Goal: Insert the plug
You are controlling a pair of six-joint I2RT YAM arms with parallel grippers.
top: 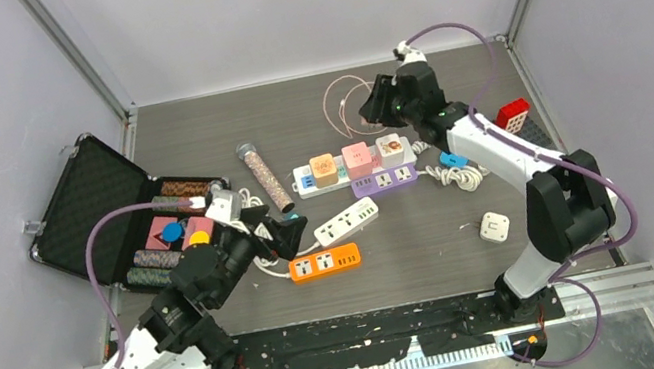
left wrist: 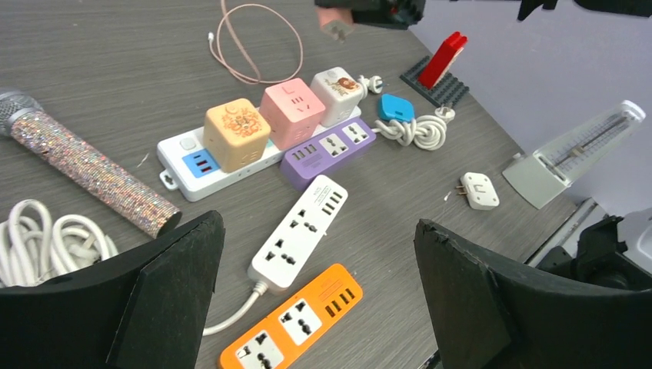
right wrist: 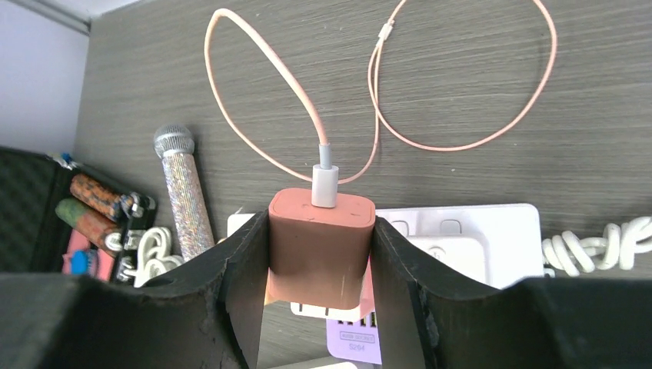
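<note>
Your right arm stretches far forward, its right gripper (top: 377, 103) pinching the pink charger (right wrist: 321, 250) above the white power strip (top: 307, 181) — table's 1 o'clock. Your bent left arm's left gripper (top: 286, 235) hangs spread — 8 o'clock.

Bench (top: 437, 256): carries everything listed here, ahead of the two arms.
Case (top: 94, 210): at the left edge.
Microphone (top: 266, 177): right of the case, left of the strips.
Long strip (top: 305, 181): centre, running left to right, with three cube adapters (top: 357, 156) in a row on it.
Second strip (top: 383, 180): against the long strip's near side, toward its right end.
Third strip (top: 347, 222): nearer, lying aslant.
Fourth strip (top: 325, 263): nearest, just before the third.
Left pincer (top: 291, 234): above the bench, just left of the third strip.
Coiled cord (top: 457, 170): right of the second strip.
Small adapter (top: 494, 227): alone, near right.
Block (top: 512, 115): far right.
Charger (right wrist: 321, 246): between the fingers of the right pincer (right wrist: 321, 231), above the long strip's far side.
Cable (top: 344, 100): runs from the charger's top and loops on the bench behind the strips.
</note>
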